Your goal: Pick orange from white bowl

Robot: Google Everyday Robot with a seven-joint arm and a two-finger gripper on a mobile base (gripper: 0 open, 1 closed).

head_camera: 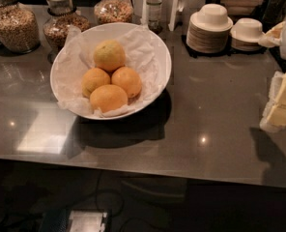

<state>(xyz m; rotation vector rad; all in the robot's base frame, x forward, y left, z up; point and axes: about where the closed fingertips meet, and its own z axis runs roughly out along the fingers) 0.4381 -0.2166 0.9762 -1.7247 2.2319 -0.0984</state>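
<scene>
- The dark grey, glossy worktop (220, 129) carries everything. The step in hand is judged to be the approach, as nothing is gripped yet.
- The large, wide, shallow white bowl lined with crinkled white paper (164, 57) stands at about 10 o'clock from the worktop's middle. Its rim is best cleared from above rather than crossed low from the side.
- The pale yellow-and-white pincer (283, 100) is seen at the 3 o'clock edge of the view, well apart from the bowl. It is spread wide, and this wide spread should be kept for the descent.
- The round, dull yellow, greenish, dimpled orange (109, 55) lies in the bowl at 12 o'clock of the pile, touching two of the three deeper-orange, smoother oranges (108, 98) below it.
- A top-down grip along its 9-to-3 o'clock line is advised, since only paper lies at those flanks. The paper could be caught in the grip, so a slow lift is suggested.
</scene>
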